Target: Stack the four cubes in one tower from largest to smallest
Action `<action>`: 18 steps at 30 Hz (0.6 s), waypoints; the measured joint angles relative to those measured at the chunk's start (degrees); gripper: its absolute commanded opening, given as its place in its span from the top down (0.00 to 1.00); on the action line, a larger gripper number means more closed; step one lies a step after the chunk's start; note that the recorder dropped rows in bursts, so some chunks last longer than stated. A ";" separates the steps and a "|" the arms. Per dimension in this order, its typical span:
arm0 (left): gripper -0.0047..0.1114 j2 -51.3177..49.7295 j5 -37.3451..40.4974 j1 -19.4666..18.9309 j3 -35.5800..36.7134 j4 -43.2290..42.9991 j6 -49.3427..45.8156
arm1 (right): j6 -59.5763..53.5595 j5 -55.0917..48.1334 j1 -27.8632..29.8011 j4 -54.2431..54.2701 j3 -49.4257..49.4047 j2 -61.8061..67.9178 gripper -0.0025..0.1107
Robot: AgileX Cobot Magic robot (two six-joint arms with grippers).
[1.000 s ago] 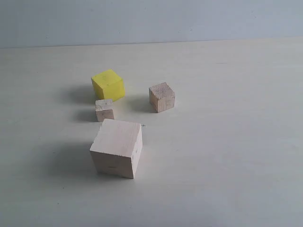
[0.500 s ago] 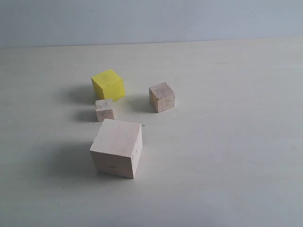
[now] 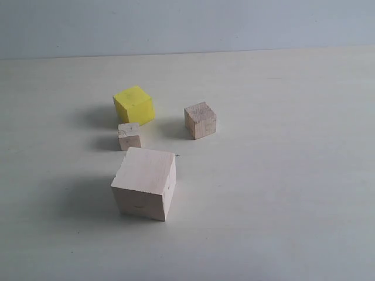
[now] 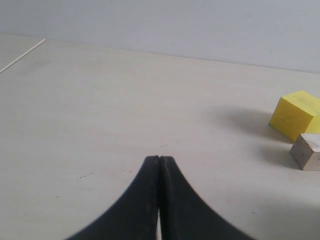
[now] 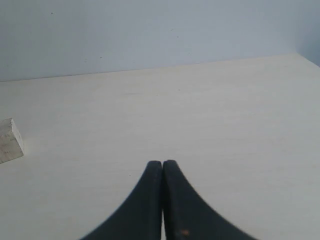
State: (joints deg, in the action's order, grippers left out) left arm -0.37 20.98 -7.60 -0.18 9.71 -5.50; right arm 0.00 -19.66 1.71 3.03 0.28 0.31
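Observation:
Four cubes stand apart on the pale table (image 3: 281, 175), none on another. The large pale wood cube (image 3: 145, 183) is nearest the front. Behind it sits the smallest pale wood cube (image 3: 129, 136), with the bright yellow cube (image 3: 134, 105) just beyond it. The brownish wood cube (image 3: 200, 120) is to their right. Neither gripper shows in the exterior view. My left gripper (image 4: 159, 159) is shut and empty, with the yellow cube (image 4: 296, 116) and the smallest cube (image 4: 307, 151) well off to one side. My right gripper (image 5: 162, 163) is shut and empty; part of a wood cube (image 5: 10, 140) shows at the frame's edge.
A plain light wall (image 3: 187, 26) rises behind the table's far edge. A table corner edge (image 4: 22, 55) shows in the left wrist view.

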 measured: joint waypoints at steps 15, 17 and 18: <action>0.96 0.00 -15.29 0.00 0.15 2.48 -1.44 | 0.00 15.45 0.00 0.00 0.00 0.00 0.98; 0.96 0.00 -16.06 0.00 0.15 1.99 -2.63 | 0.00 18.84 0.00 0.00 0.00 0.00 0.98; 0.96 0.00 -16.20 0.00 0.15 1.21 -4.12 | 0.00 19.32 0.00 0.00 0.00 0.00 0.98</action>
State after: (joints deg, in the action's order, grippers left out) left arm -0.37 4.78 -7.60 -0.02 10.92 -9.62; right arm 0.00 -0.34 1.71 3.03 0.28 0.31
